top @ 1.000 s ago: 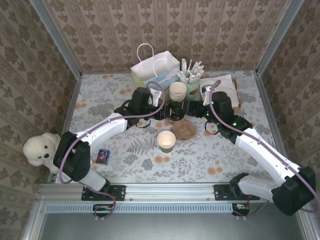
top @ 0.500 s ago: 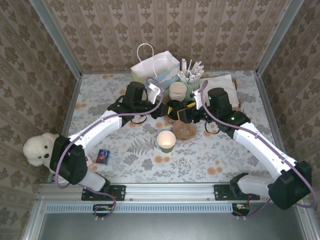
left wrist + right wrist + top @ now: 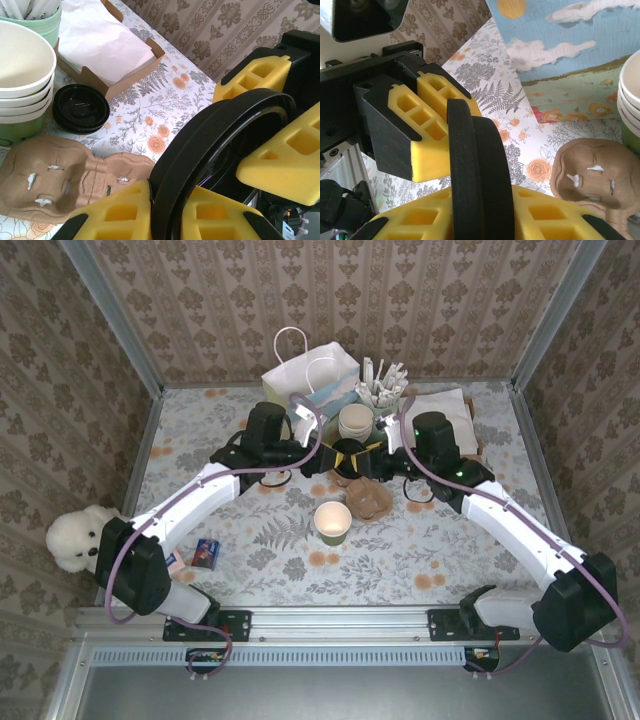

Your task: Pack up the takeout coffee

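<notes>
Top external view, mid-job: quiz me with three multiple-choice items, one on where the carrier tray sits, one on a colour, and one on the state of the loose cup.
1. Where is the pulp carrier tray?
A. Flat on the table, just right of the loose cup.
B. Set on top of that cup.
C. Lifted in the air.

2. What colour is the lid clamped between the left gripper and the right gripper?
A. White.
B. Brown.
C. Black.

3. How does the loose cup stand?
A. Upright with a lid on.
B. Upright, open, no lid.
C. Tipped on its side.

Key:
1 A: the tray lies on the flowered surface beside the cup.
2 C: the lid shows black, in the wrist views too.
3 B: its cream inside shows from above.
</notes>
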### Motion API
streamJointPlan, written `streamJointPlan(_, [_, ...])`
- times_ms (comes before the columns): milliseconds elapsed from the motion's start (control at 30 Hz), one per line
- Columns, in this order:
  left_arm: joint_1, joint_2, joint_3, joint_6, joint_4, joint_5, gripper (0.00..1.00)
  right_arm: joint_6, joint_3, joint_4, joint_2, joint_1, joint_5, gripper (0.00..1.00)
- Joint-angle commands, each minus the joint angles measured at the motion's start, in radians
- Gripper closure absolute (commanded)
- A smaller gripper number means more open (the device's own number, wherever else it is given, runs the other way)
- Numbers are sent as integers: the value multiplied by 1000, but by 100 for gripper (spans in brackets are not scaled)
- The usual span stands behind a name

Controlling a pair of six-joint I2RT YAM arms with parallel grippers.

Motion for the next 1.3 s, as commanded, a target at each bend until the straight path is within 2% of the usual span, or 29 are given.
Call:
streamJointPlan(0, [4,-34,3,12,17,29,85,-5,37,4,7,3,-36,73])
streamJointPlan(167, [4,-38,0,7,18,34,85,-46,51,-35,5,2,-42,83])
streamJointPlan(300, [4,-46,0,8,17,42,84,-85,57,-41,-8,5,-29,87])
streamJointPlan(367, [5,-55,3,8,12,44,79,-125,65,-51,-15,12,-3,88])
streamJointPlan(467, [17,-90,-12,13,6,64,64,-215,95,-92,-26,31,72,90])
streamJointPlan(567, [45,-161,-59,32,14,92,43,-315,135,-133,-31,49,156,92])
streamJointPlan(700, [106,-268,-131,34,29,96,14,-542,179,-163,-33,121,327,92])
streamJointPlan(800, [150,-337,-163,18,21,60,1,-727,190,-140,-33,194,471,92])
streamJointPlan(967, [215,-392,-158,2,-49,-91,0,-1052,167,-2,-42,300,672,95])
streamJointPlan(1100, [262,-401,-137,-82,-63,-110,0,-1376,86,196,-45,387,790,96])
streamJointPlan(1167, [282,-396,-120,-119,-82,-104,0,-1539,28,314,-45,411,799,97])
streamJointPlan(1267, [304,-388,-73,-139,-142,-77,0,-1742,-47,458,-49,432,750,98])
